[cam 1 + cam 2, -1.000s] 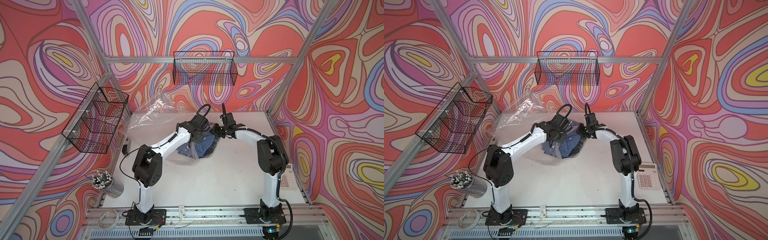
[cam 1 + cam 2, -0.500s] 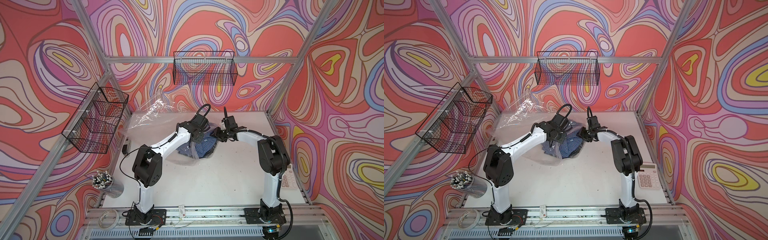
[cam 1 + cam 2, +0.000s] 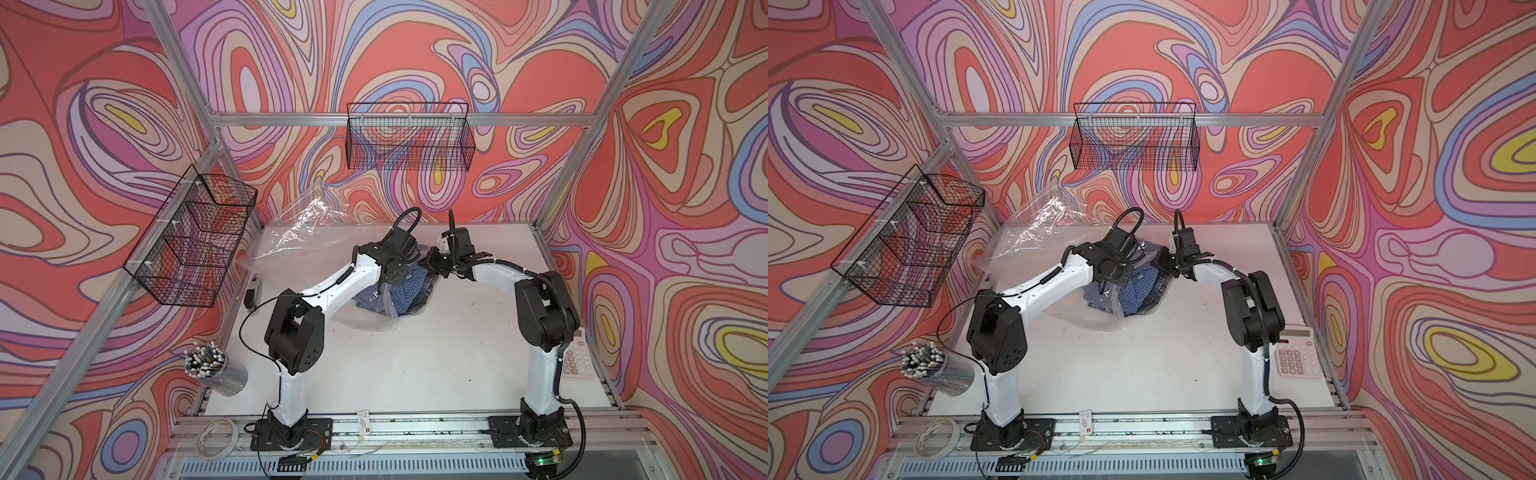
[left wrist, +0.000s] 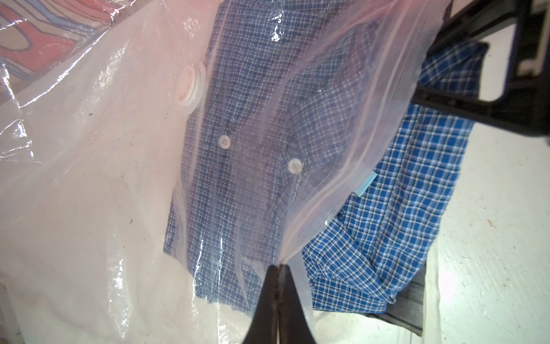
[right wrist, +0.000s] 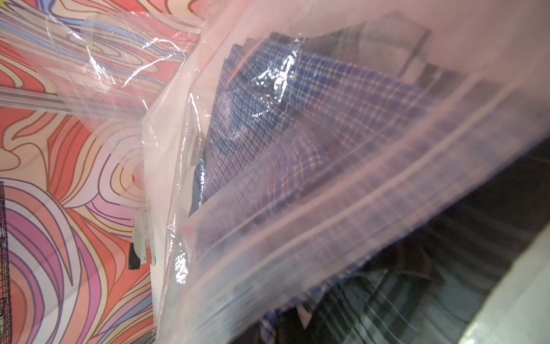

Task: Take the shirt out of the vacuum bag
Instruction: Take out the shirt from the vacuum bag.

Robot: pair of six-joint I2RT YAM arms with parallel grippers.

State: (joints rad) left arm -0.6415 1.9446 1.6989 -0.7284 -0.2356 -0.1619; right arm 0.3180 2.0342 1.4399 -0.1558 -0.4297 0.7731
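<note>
Crinkly clear plastic vacuum bag (image 4: 89, 178) is lying toward the back of the white tabletop (image 3: 415, 365), with the blue checked shirt (image 4: 387, 208) poking partway out of its zip mouth. My left gripper (image 4: 279, 266) is pinched tight on the zip edge. The right gripper (image 3: 433, 266) is closed up by the shirt, but I can't tell if it's got any cloth.

Blue checked shirt (image 4: 387, 223) partly inside vacuum bag (image 4: 89, 178).

No legible text, labels, numbers, signs
</note>
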